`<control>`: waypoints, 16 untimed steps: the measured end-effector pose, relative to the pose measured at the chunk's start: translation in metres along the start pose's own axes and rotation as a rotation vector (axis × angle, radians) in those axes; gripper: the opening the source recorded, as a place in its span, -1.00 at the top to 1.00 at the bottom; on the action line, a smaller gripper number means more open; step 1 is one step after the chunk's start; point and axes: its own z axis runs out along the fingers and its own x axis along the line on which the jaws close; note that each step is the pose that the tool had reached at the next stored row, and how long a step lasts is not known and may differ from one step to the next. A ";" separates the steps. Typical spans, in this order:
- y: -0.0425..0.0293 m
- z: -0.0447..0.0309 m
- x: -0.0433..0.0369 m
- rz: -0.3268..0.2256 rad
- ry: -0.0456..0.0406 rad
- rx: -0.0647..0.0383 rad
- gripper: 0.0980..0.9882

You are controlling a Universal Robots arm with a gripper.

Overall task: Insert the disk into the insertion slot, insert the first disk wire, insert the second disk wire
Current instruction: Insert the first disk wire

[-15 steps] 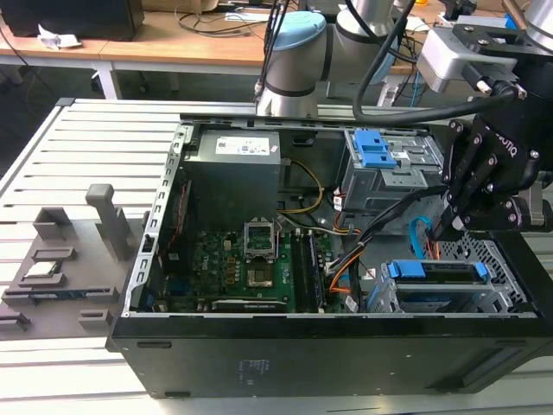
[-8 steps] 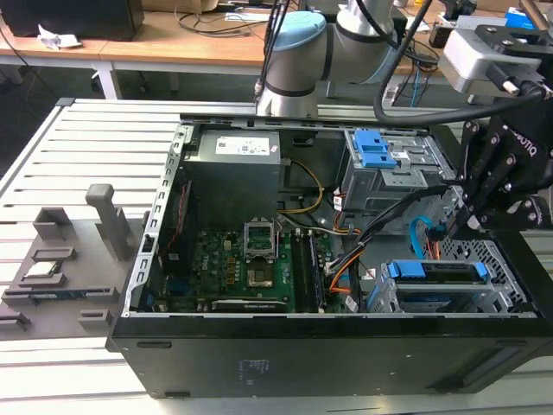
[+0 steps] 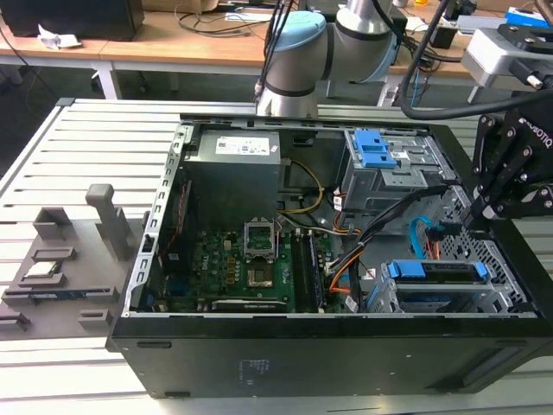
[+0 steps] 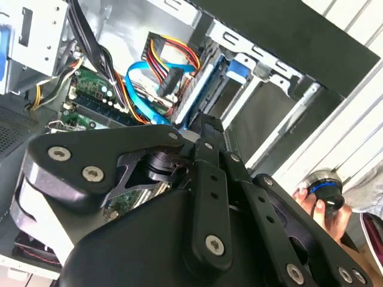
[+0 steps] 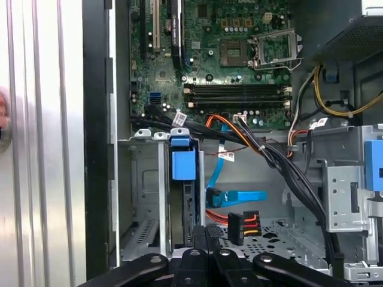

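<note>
gripper (image 5: 206, 232): black linkage arms lie closest to the lens in both wrist views. Its fingers (image 5: 199, 239) are pressed together, closed on nothing, with the tips down inside the case at the rear end of the disk.
disk (image 3: 432, 270): seated in the insertion slot, just beside the gripper's tips. Its blue carrier parts are at both ends.
insertion slot (image 3: 501, 298): low silver perforated cage beside the gripper's tips, with the disk lying inside it.
first disk wire (image 5: 242, 224): black plug with red, orange and yellow leads. It hangs loose just beside the gripper's tips, on the side away from the disk and apart from it.
second disk wire (image 5: 245, 195): flat light-blue cable looping a little beyond the gripper's tips. Its end is near the disk's rear edge and is not seen joined to it.
black cable bundle (image 5: 269, 155): crosses above both wires, farther from the gripper.
taller grey cage (image 3: 393, 169): has a blue latch and stands beside the gripper, on the exterior view's left.
motherboard (image 5: 239, 60): well beyond the gripper, past the wires.
computer case (image 3: 302, 354): open black tower lying on its side, enclosing all of the above.
person's hand (image 4: 320, 200): outside the case, behind the gripper, holding a black object with a blue ring.
slatted table (image 3: 78, 147): under the case.
</note>
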 end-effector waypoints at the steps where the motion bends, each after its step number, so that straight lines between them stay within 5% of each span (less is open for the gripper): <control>1: -0.0002 0.0020 -0.0013 0.000 0.0000 0.000 0.98; 16: -0.0038 0.0233 -0.0254 0.000 0.0035 -0.002 0.98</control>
